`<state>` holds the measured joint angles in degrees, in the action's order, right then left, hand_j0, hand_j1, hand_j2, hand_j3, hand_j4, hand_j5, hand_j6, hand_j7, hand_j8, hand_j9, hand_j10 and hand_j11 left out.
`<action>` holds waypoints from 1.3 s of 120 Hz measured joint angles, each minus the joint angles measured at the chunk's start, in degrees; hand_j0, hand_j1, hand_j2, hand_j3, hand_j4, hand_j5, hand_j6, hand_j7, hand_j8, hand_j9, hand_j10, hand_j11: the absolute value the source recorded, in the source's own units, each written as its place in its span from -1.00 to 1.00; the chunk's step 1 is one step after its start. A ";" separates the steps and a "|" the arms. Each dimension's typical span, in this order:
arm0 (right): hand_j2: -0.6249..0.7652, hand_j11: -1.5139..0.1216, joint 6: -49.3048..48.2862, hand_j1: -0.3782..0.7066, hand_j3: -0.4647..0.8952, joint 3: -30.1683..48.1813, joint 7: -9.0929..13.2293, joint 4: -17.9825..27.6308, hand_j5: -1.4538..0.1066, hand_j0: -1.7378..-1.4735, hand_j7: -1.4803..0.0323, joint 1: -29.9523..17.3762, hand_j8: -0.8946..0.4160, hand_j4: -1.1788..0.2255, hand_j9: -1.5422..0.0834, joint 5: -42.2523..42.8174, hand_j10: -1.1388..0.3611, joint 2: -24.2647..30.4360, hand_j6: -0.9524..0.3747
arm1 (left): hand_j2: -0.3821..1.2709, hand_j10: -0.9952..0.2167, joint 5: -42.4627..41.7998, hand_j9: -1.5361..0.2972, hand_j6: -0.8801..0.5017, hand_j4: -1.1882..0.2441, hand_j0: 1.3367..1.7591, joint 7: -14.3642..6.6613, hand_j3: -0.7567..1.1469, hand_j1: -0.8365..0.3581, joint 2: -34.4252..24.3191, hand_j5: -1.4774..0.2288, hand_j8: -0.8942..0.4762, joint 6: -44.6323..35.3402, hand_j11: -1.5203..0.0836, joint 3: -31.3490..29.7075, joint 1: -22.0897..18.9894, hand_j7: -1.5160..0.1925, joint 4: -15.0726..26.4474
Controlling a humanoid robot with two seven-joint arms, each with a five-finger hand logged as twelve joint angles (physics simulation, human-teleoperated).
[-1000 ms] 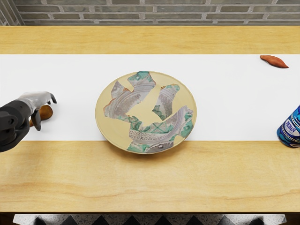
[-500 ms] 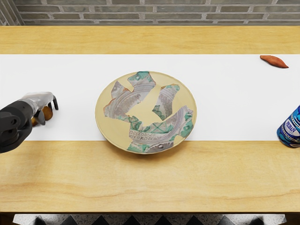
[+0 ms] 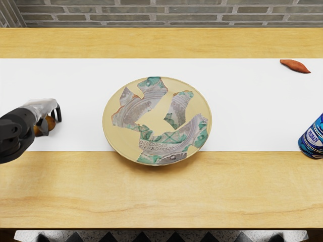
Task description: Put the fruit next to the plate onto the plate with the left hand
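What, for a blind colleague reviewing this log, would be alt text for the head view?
A robot's grey left hand, entering from the left edge, curls its fingers around a small orange-brown fruit on a white table strip, left of a round yellow plate with green-grey patterning.

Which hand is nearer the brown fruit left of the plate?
Left. The left hand is closed around the brown fruit; the right hand is out of view.
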<state>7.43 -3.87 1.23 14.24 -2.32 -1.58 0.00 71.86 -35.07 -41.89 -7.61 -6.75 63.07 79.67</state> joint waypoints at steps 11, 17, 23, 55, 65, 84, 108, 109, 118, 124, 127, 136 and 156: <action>-0.11 0.80 0.00 -0.88 -0.32 0.00 0.00 0.00 0.81 -0.40 0.91 0.02 0.32 0.64 0.85 0.00 0.48 0.00 0.39 | -0.21 -0.47 -0.43 -0.29 -0.54 -0.29 0.51 0.01 -0.28 -0.06 0.11 -0.30 -0.42 0.22 -0.21 0.04 0.29 -0.27 0.15; -0.11 0.80 -0.01 -0.88 -0.32 0.00 0.00 0.00 0.81 -0.40 0.91 0.03 0.32 0.64 0.85 0.00 0.48 0.00 0.39 | -0.23 -0.48 -0.53 -0.30 -0.55 -0.30 0.51 0.00 -0.26 -0.05 0.60 -0.31 -0.43 0.34 -0.22 0.05 0.38 -0.28 0.28; -0.11 0.80 -0.02 -0.88 -0.32 0.00 0.00 0.00 0.81 -0.40 0.91 0.03 0.32 0.64 0.85 0.00 0.48 0.00 0.39 | -0.18 -0.49 -0.75 -0.31 -0.55 -0.30 0.51 0.02 -0.25 -0.07 0.66 -0.32 -0.42 0.42 -0.23 0.07 1.12 -0.29 0.64; -0.11 0.80 -0.05 -0.88 -0.32 0.00 0.00 0.00 0.81 -0.40 0.91 0.04 0.32 0.64 0.85 0.00 0.48 0.00 0.39 | -0.21 -0.44 -4.01 -0.33 -0.47 -0.31 0.51 0.04 -0.22 -0.10 0.93 -0.35 -0.35 7.26 -0.25 0.13 8.17 -0.31 2.20; -0.11 0.80 -0.05 -0.88 -0.32 0.00 0.00 0.00 0.81 -0.40 0.91 0.09 0.32 0.64 0.85 0.00 0.48 0.00 0.39 | -0.19 -0.45 -5.53 -0.33 -0.47 -0.31 0.51 0.06 -0.21 -0.12 1.32 -0.36 -0.35 9.58 -0.25 0.14 11.19 -0.32 2.53; -0.11 0.80 -0.05 -0.88 -0.32 -0.07 -0.01 0.00 0.81 -0.40 0.91 0.12 0.32 0.64 0.85 0.00 0.48 0.00 0.39 | -0.13 -0.47 -11.47 -0.34 -0.48 -0.32 0.51 0.06 -0.21 -0.13 2.52 -0.38 -0.35 13.33 -0.26 0.19 16.76 -0.34 2.71; -0.11 0.80 -0.05 -0.88 -0.32 -0.09 -0.07 0.00 0.81 -0.40 0.91 0.13 0.32 0.64 0.85 0.00 0.48 0.00 0.39 | 0.09 -0.49 -17.88 -0.36 -0.56 -0.34 0.52 0.06 -0.21 -0.18 5.64 -0.39 -0.39 16.15 -0.28 0.16 23.26 -0.35 2.44; -0.11 0.80 -0.05 -0.88 -0.32 -0.09 -0.07 0.00 0.81 -0.40 0.91 0.13 0.32 0.64 0.85 0.00 0.48 0.00 0.39 | 0.10 -0.50 -18.05 -0.36 -0.56 -0.34 0.52 0.06 -0.21 -0.19 5.70 -0.39 -0.41 16.23 -0.28 0.16 23.53 -0.35 2.42; -0.11 0.80 -0.05 -0.88 -0.32 -0.09 -0.08 0.00 0.81 -0.40 0.91 0.13 0.32 0.64 0.85 0.00 0.48 0.00 0.39 | 0.12 -0.52 -19.19 -0.36 -0.57 -0.35 0.52 0.06 -0.21 -0.21 5.93 -0.39 -0.41 16.80 -0.29 0.15 24.93 -0.36 2.33; -0.11 0.80 -0.05 -0.88 -0.32 -0.09 -0.08 0.00 0.81 -0.40 0.91 0.13 0.32 0.64 0.85 0.00 0.48 0.00 0.39 | 0.14 -0.52 -20.39 -0.37 -0.56 -0.36 0.52 0.06 -0.21 -0.21 5.92 -0.40 -0.41 17.10 -0.30 0.11 25.67 -0.37 2.30; -0.11 0.80 -0.05 -0.88 -0.32 -0.09 -0.08 0.00 0.81 -0.40 0.91 0.13 0.32 0.64 0.85 0.00 0.48 0.00 0.39 | 0.13 -0.52 -20.97 -0.38 -0.57 -0.36 0.52 0.06 -0.21 -0.21 5.86 -0.41 -0.41 17.21 -0.31 0.10 26.11 -0.38 2.29; -0.11 0.80 -0.05 -0.88 -0.32 -0.09 -0.09 0.00 0.81 -0.40 0.91 0.13 0.32 0.64 0.85 0.00 0.48 0.00 0.39 | 0.13 -0.52 -22.11 -0.39 -0.57 -0.37 0.51 0.05 -0.21 -0.19 6.23 -0.42 -0.41 17.42 -0.32 0.07 26.91 -0.39 2.23; -0.11 0.80 -0.05 -0.88 -0.32 -0.09 -0.09 -0.27 0.81 -0.40 0.91 0.38 0.32 0.64 0.85 0.00 0.48 0.00 0.39 | 0.12 -0.52 -25.37 -0.40 -0.58 -0.39 0.51 0.08 -0.21 -0.18 10.05 -0.44 -0.43 17.50 -0.34 0.08 28.53 -0.39 0.77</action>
<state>7.38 -3.95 1.14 13.97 -1.94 -1.58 0.00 46.49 -35.00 -31.83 9.89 -6.67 91.60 80.44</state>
